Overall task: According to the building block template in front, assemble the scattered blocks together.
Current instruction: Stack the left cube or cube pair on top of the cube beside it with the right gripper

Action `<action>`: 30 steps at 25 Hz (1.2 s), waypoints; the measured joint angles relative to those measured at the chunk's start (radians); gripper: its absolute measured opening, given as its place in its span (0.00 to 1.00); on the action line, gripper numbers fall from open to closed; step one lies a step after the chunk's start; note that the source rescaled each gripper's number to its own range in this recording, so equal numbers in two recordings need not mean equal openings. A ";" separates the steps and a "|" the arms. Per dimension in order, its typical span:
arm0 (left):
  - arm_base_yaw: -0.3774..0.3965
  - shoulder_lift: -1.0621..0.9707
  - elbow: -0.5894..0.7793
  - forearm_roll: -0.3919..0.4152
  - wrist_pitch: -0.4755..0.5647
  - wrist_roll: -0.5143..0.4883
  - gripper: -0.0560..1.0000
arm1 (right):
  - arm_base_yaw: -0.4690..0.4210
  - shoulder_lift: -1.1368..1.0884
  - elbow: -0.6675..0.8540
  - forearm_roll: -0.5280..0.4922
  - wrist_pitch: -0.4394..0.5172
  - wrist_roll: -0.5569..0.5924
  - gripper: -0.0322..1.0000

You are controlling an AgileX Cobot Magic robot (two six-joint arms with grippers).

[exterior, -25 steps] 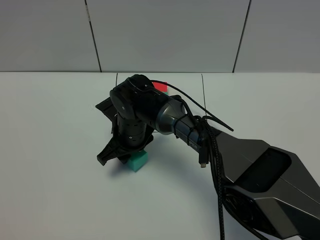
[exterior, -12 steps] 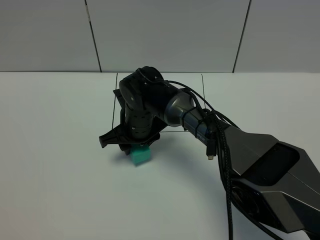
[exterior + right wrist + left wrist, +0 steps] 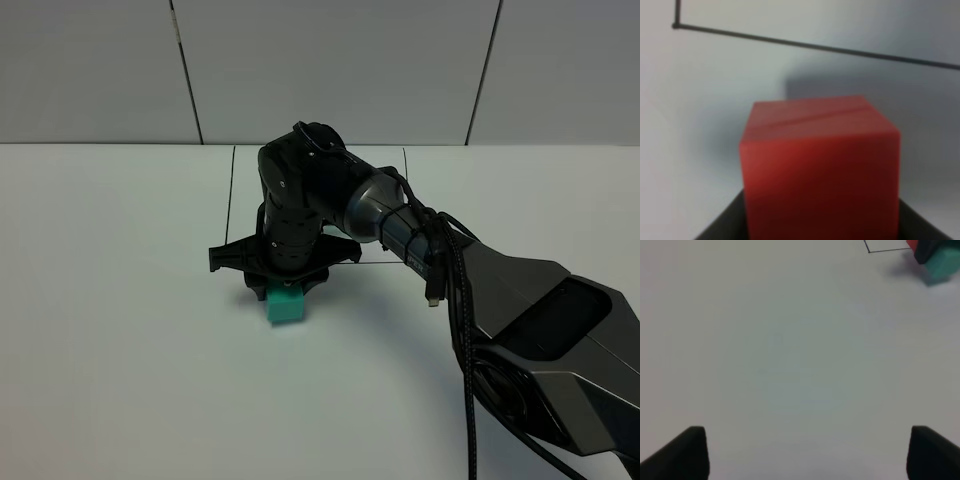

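Red cube (image 3: 820,170) fills right wrist view; overhead shows only teal cube (image 3: 287,306).

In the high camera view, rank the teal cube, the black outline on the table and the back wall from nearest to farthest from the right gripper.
1. teal cube, right under the right gripper.
2. black outline, on the table just behind it.
3. back wall, beyond the table's far edge.

No legible text, labels, brands, numbers anywhere
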 joint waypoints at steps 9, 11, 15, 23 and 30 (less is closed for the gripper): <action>0.000 0.000 0.000 0.000 0.000 0.000 0.79 | -0.007 -0.006 0.072 -0.003 0.000 0.071 0.04; 0.000 0.000 0.000 0.000 0.000 0.000 0.79 | -0.008 -0.010 0.085 -0.014 0.000 0.079 0.04; 0.000 0.000 0.000 0.000 0.000 0.000 0.79 | -0.008 -0.013 0.089 -0.025 0.000 0.098 0.04; 0.000 0.000 0.000 0.000 0.000 0.000 0.79 | -0.008 -0.013 0.089 -0.024 0.000 0.061 0.04; 0.000 0.000 0.000 0.000 0.000 0.000 0.79 | -0.009 -0.013 0.089 -0.025 0.000 0.059 0.04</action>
